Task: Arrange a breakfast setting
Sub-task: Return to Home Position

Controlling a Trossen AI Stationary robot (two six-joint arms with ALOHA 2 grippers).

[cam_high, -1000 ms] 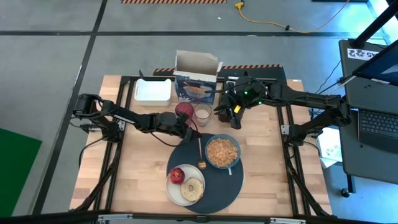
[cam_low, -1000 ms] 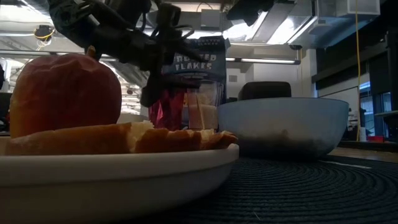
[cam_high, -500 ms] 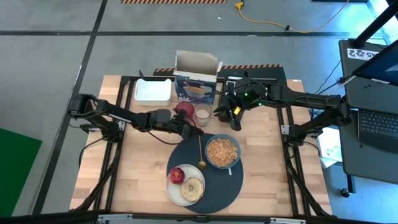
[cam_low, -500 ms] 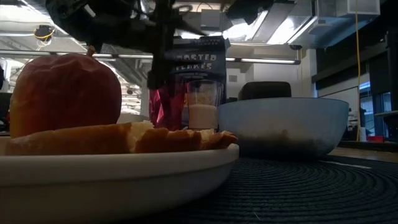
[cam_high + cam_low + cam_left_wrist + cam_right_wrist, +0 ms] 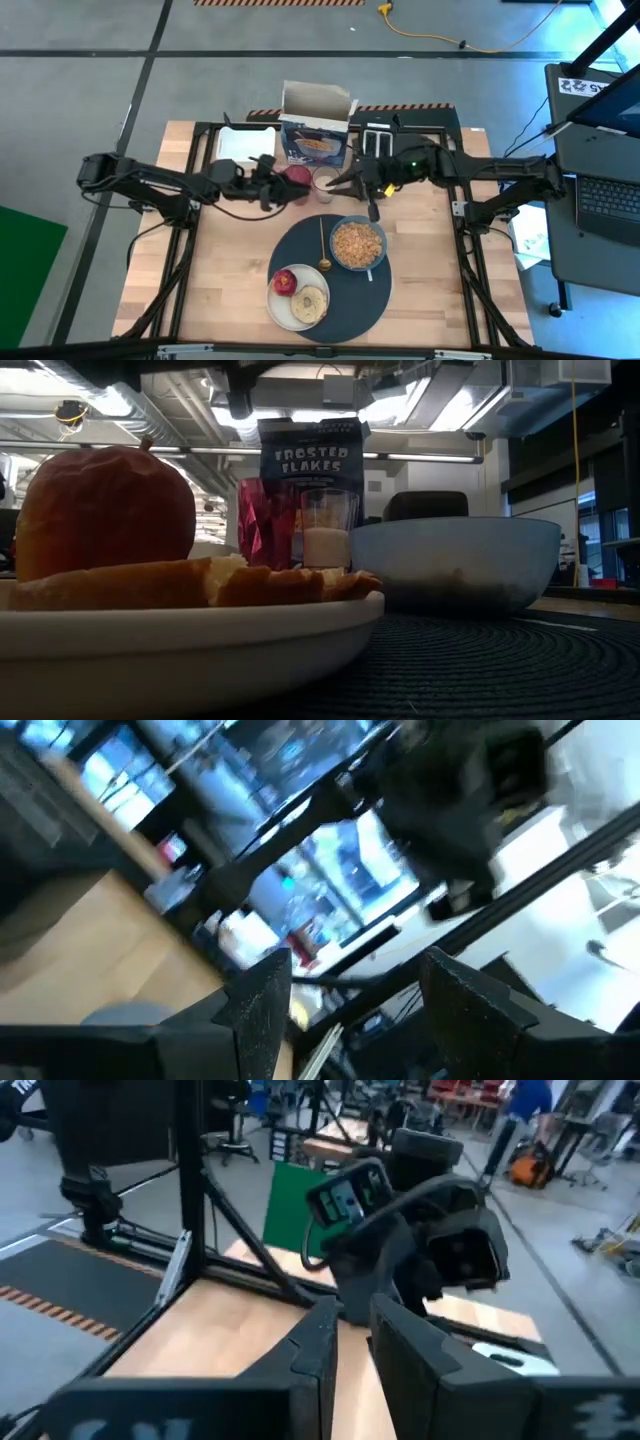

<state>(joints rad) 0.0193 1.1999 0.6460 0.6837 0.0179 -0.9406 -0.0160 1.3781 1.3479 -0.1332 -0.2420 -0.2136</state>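
I see the pale wooden surface (image 5: pixel 230 290) carrying six things directly; the round dark blue-grey placemat (image 5: pixel 362 302) lies toward its near edge, about mid-width; along the far edge stands an open cereal box (image 5: pixel 316 140), with a white tray (image 5: pixel 246 147) just beside it; in front of the box stand a red glass (image 5: pixel 296 178) and a glass of milk (image 5: pixel 325 183), side by side.
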